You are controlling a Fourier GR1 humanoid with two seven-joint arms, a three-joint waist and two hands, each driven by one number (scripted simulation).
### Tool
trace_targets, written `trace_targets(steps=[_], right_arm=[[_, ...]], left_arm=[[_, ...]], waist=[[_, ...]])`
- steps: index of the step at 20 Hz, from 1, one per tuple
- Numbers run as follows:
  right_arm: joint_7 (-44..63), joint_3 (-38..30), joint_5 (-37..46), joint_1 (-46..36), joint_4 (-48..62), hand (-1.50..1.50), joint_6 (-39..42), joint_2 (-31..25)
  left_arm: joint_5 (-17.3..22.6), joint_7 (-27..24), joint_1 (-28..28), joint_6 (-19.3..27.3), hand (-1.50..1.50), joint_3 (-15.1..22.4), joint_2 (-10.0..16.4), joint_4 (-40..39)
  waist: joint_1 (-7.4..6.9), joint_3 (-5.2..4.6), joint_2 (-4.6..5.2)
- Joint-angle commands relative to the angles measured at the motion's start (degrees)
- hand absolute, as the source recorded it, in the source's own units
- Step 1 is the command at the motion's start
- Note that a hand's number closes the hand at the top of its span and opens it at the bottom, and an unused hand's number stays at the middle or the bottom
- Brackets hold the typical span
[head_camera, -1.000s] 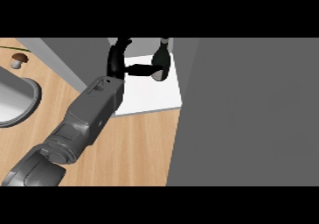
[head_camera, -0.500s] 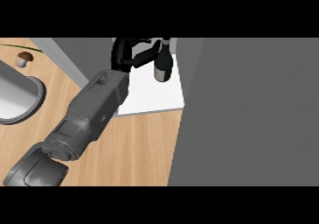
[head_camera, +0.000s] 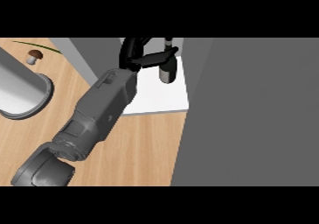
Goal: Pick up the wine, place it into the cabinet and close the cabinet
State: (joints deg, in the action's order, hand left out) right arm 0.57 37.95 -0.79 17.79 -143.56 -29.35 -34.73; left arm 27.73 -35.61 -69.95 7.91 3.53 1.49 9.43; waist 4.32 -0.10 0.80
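At twelve o'clock, my left hand (head_camera: 131, 53) has its black fingers (head_camera: 150, 58) open beside the dark glass wine bottle (head_camera: 167, 72), not holding it; the bottle shows at the hand's three o'clock, over the flat white cabinet floor (head_camera: 163, 99), and I cannot tell whether it touches; a broad grey cabinet panel (head_camera: 252, 113) fills the three o'clock side; at ten o'clock a small brown mushroom (head_camera: 34, 55) lies on the light wooden counter (head_camera: 142, 148), near a tall pale grey cylinder (head_camera: 19, 92) at nine o'clock.
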Motion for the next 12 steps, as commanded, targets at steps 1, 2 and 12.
trace_targets(steps=[1,2,12], right_arm=[[5.4,-1.5,-2.6,2.6,-12.5,-1.5,-0.2,-2.1],[6.6,-1.8,-1.7,2.6,-11.5,-1.5,-1.1,-1.8],[4.7,-2.9,-1.3,5.5,-12.1,-1.5,-1.1,-3.6]], left_arm=[[0.3,1.7,-1.2,-1.7,-1.5,-0.7,-0.5,0.0],[0.2,1.2,0.5,-2.3,-1.5,-0.1,-1.4,1.1],[3.9,2.6,7.1,-5.0,-1.5,3.8,-1.5,10.0]], waist=[[-0.82,0.03,-0.15],[-1.77,0.03,-0.5],[-2.38,0.08,-1.38]])
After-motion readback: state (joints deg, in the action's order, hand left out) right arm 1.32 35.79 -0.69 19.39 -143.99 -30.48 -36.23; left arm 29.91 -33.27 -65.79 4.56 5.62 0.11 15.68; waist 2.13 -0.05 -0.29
